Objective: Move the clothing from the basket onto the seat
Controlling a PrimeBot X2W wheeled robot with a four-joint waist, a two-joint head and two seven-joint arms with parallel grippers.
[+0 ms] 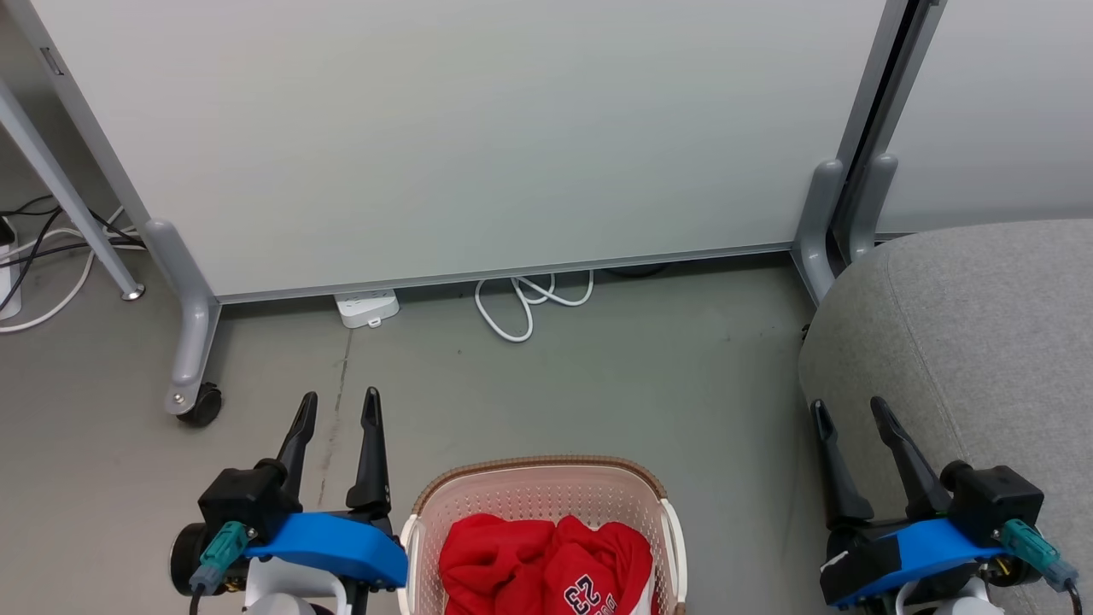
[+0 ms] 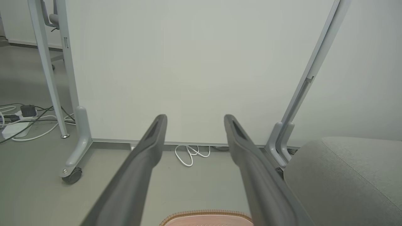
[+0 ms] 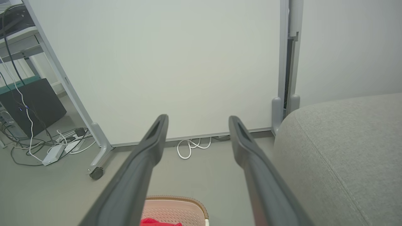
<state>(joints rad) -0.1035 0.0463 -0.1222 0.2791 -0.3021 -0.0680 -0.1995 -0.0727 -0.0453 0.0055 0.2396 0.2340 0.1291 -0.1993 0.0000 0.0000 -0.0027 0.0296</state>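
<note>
Left tool (image 1: 340,395) and right tool (image 1: 849,405) gape wide, empty

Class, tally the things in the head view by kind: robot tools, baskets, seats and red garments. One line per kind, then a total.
Tools: 2, the left tool and the right tool, both open.
Baskets: 1, the basket.
Seats: 1, the seat.
Red garments: seemingly 2, the plain red garment and the numbered garment.
Total: 6.
</note>
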